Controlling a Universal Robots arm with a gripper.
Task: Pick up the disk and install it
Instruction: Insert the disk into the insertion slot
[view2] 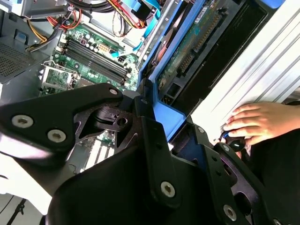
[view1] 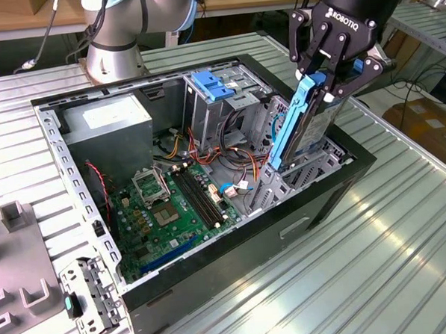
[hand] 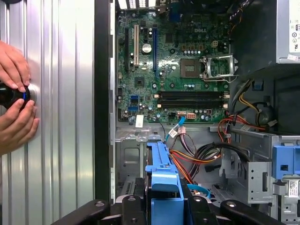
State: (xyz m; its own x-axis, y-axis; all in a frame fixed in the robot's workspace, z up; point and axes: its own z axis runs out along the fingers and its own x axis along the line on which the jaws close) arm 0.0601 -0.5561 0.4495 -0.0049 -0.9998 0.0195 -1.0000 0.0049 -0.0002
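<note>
Gripper (view1: 329, 77): jaws pinch the top end of the disk (view1: 318, 132), one finger per side. Disk stands nearly upright, tilted, blue side rail facing the board. Its lower end is inside the grey drive bay (view1: 313, 173), at the corner of the open PC case (view1: 235, 249) nearest the exterior view's right.

The case lies on its side mid-tabletop, open face up. The ribbed metal tabletop (view1: 378, 278) is bare along the case's near wall and toward the exterior view's right edge.

Room around the disk is tight. Bay walls are close on both sides, and a cable bundle (view1: 222, 156) sits just beside the bay, btwn it and the motherboard (view1: 173, 207). A blue clip (view1: 211, 85) tops the grey cage behind. The grey PSU box (view1: 105, 132) fills the far corner of the case.

In the second wrist view the disk's (view2: 187, 51) green circuit side shows, held along the case's black rim.

In the first wrist view two hands (hand: 18, 125) rest on the tabletop just outside the case wall, around a small dark round object (hand: 10, 96).

Labels: white sticker on the PSU top, print too small to read. Small white tag (hand: 139, 121) at the board's edge.
</note>
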